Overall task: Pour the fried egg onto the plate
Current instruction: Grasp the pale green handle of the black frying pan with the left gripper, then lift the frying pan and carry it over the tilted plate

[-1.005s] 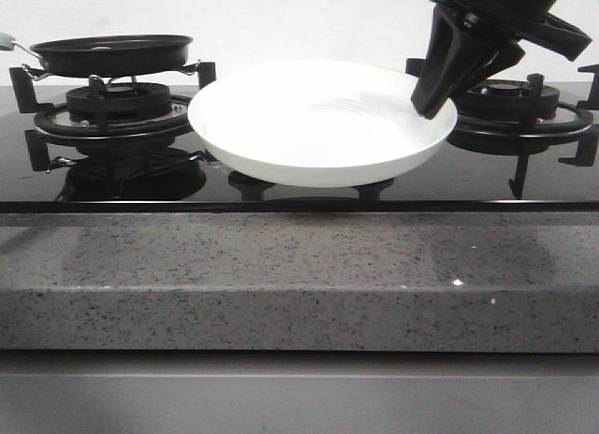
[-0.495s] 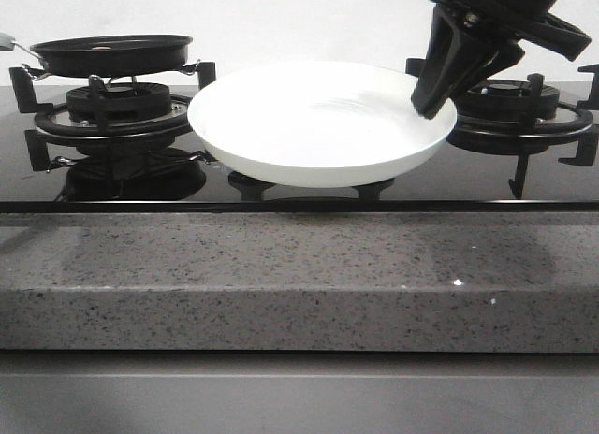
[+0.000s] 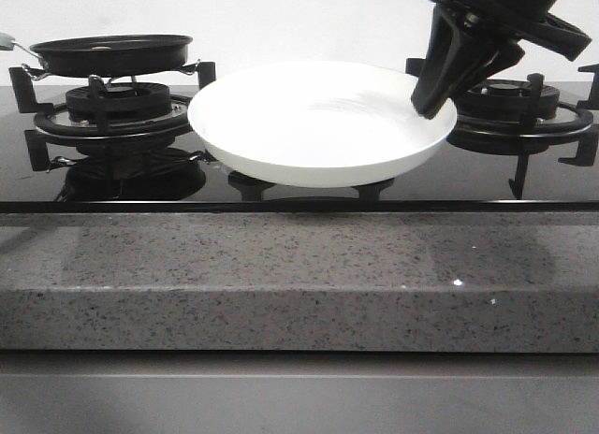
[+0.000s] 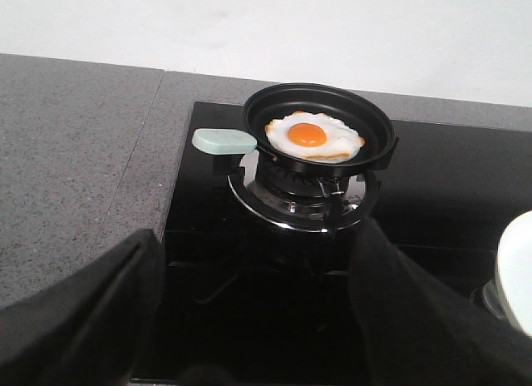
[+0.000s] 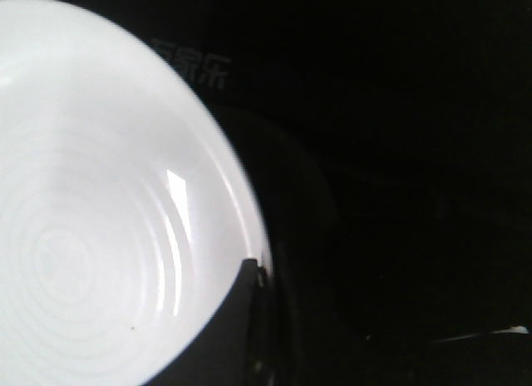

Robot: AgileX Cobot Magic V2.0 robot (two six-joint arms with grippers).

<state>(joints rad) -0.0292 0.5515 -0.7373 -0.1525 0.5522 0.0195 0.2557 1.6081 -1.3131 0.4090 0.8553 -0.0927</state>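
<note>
The fried egg (image 4: pixel 312 137) lies in the black pan (image 4: pixel 376 124) on the left burner. In the front view the pan (image 3: pixel 112 52) hides the egg. The white plate (image 3: pixel 309 125) hangs slightly tilted just above the stove's middle. My right gripper (image 3: pixel 427 99) is shut on its right rim. In the right wrist view one finger (image 5: pixel 237 328) lies over the plate's (image 5: pixel 83 195) inner rim. My left gripper (image 4: pixel 258 319) is open and empty, short of the pan and its pale green handle (image 4: pixel 223 141). It does not show in the front view.
The black glass hob (image 3: pixel 281 186) has a left burner grate (image 3: pixel 103 111) and a right burner grate (image 3: pixel 524 111). A speckled grey stone counter (image 3: pixel 299 275) runs along the front and lies left of the hob (image 4: pixel 75 153). The plate's edge shows in the left wrist view (image 4: pixel 519 269).
</note>
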